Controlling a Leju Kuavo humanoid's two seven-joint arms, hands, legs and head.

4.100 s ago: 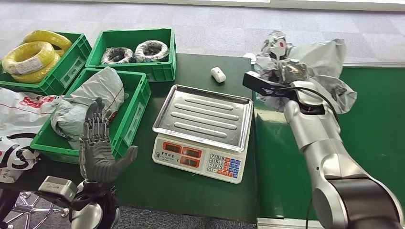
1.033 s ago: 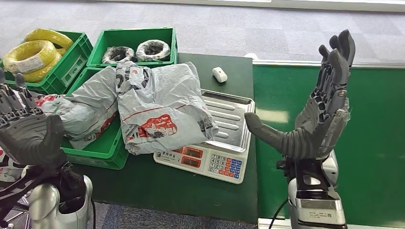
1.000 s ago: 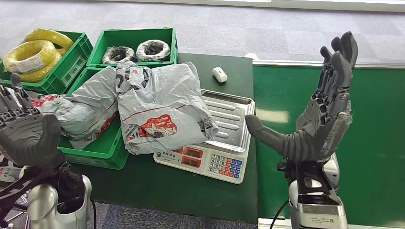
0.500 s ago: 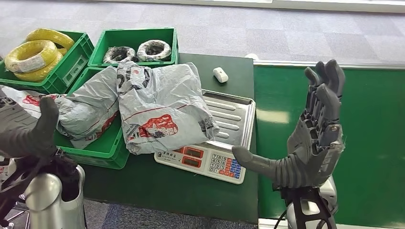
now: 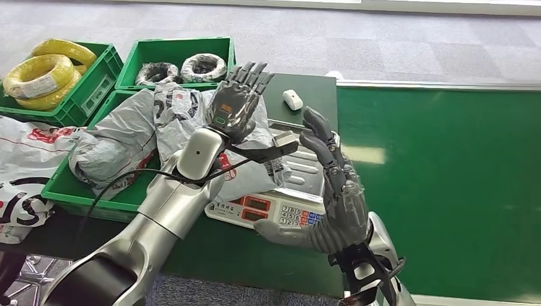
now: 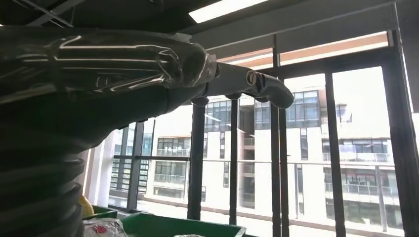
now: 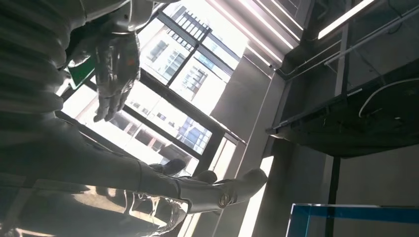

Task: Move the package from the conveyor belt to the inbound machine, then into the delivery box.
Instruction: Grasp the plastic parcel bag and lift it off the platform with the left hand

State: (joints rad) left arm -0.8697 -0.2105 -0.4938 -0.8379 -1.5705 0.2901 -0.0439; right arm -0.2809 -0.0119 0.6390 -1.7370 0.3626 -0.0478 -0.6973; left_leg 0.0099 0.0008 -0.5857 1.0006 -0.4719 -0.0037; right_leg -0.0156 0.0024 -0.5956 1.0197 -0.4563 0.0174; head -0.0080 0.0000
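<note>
Grey package (image 5: 185,121) lying across the scale (image 5: 305,167) tray and the rim of the nearest green crate (image 5: 137,197), on the dark tabletop (image 5: 255,248). Left robot hand (image 5: 237,105) raised above the package, fingers spread, grasping nothing. Right robot hand (image 5: 335,197) upright beside the scale, released too, fingers apart. Green conveyor belt (image 5: 446,178) to the right. Small white device (image 5: 292,99) behind the scale.

left hand (image 5: 237,102) raised, fingers spread, right hand (image 5: 332,197) likewise
</note>
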